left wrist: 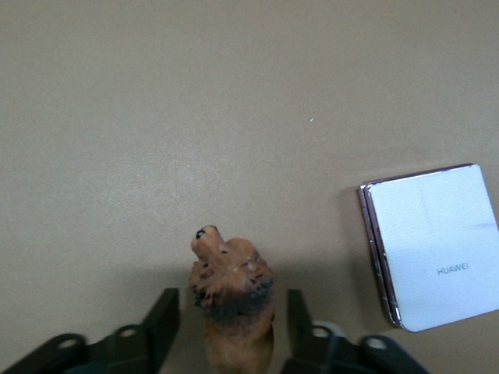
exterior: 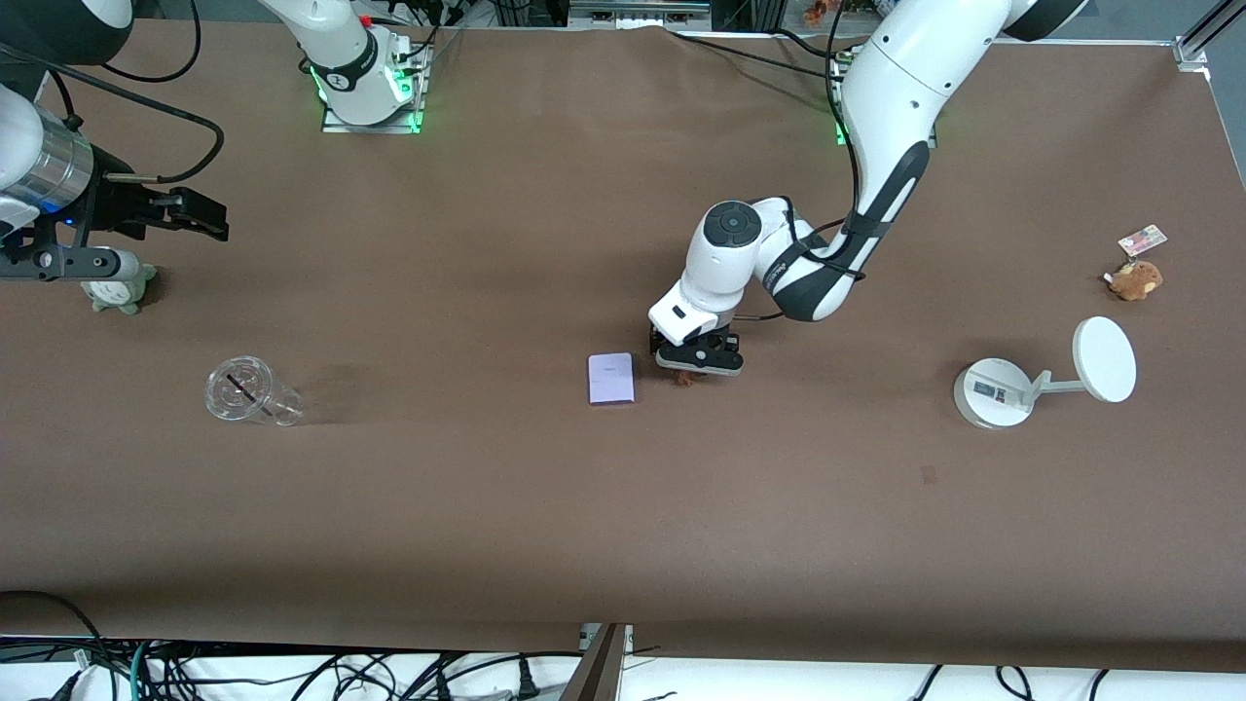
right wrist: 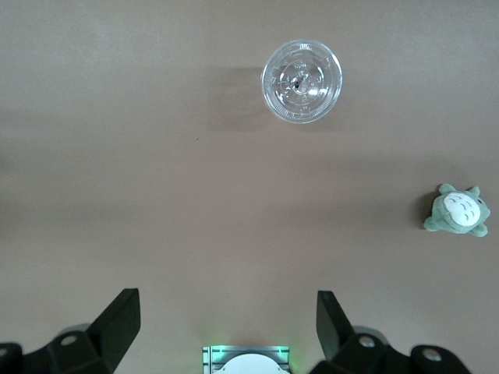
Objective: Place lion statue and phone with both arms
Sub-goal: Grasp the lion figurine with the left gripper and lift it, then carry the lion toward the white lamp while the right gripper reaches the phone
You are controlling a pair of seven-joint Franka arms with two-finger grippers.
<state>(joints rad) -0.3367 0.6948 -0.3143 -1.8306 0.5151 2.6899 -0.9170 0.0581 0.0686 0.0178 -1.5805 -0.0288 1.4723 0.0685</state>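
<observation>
The left gripper (exterior: 697,364) was down at the table's middle, jaws partly closed either side of the lion statue (left wrist: 232,300) with slight gaps showing. The phone (exterior: 611,378) lay flat just beside it, toward the right arm's end. The right gripper (exterior: 200,214) waited aloft, jaws wide, empty.

This was a robotics lab, not a home or a shop. Two white arms were bolted to metal base plates (exterior: 373,119) lit green along the far edge of a wide table (exterior: 487,506) covered in plain brown sheeting. Black cables (exterior: 321,677) lay tangled on the floor under the near edge (a lot of them), and aluminium framing (exterior: 1202,34) showed at the corner toward the left arm's end.
</observation>
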